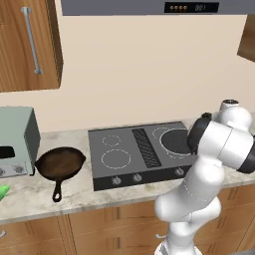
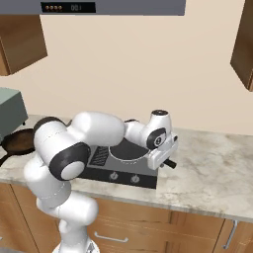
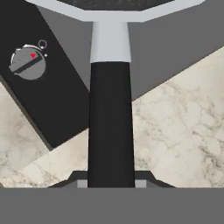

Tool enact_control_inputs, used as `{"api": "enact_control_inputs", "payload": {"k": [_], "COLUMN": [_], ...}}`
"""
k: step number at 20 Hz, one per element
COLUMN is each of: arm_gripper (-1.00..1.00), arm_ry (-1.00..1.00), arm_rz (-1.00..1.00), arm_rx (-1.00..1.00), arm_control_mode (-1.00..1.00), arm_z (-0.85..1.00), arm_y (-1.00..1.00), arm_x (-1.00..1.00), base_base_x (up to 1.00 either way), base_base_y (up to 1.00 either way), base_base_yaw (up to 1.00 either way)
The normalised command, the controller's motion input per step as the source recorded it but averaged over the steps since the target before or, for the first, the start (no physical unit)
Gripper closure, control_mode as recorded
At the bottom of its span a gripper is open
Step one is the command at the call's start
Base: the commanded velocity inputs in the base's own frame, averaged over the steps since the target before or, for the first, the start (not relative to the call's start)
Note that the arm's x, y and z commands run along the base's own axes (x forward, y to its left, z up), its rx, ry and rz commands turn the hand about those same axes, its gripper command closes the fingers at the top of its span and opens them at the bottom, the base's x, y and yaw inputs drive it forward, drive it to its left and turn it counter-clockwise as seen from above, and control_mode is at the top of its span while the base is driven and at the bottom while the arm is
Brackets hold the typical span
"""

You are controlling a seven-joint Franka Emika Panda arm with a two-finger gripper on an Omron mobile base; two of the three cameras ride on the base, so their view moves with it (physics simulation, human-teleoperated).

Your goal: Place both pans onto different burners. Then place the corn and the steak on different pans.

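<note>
The dark grey pan (image 1: 177, 141) lies over the large right burner of the cooktop (image 1: 124, 172). My gripper (image 3: 110, 183) is shut on the pan's long black handle (image 3: 110, 122), out past the cooktop's front right corner; the right base view shows the gripper (image 2: 165, 159) beside the pan (image 2: 126, 149). The brown cast-iron skillet (image 1: 60, 163) sits on the counter left of the cooktop, its short handle pointing to the front. A bit of the green corn (image 1: 3, 192) shows at the far left edge. The two left burners (image 1: 115, 159) are bare. The steak is out of view.
A grey toaster oven (image 1: 17, 139) stands at the left by the skillet. Round knobs (image 3: 27, 64) line the cooktop's front strip. Marble counter (image 2: 212, 173) stretches to the right of the cooktop. Wooden cabinets and a range hood hang above.
</note>
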Motion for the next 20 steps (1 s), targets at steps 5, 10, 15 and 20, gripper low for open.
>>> {"api": "enact_control_inputs", "payload": {"k": [5, 10, 15, 20], "arm_gripper": [1.0, 1.0, 1.0, 1.0], "arm_ry": [0.07, 0.05, 0.01, 0.0], "arm_rz": [0.07, 0.08, 0.02, 0.05], "arm_rx": [0.0, 0.0, 0.0, 0.0], "arm_control_mode": [-1.0, -1.0, -1.0, -1.0], "arm_z": [-0.09, -0.19, -0.12, -0.15], "arm_y": [0.19, -0.01, -0.14, -0.28], "arm_x": [0.3, 0.26, 0.43, 0.26], "base_base_x": [0.0, 0.0, 0.0, 0.0], "base_base_y": [0.0, 0.0, 0.0, 0.0], "base_base_yaw": [0.0, 0.0, 0.0, 0.0]}}
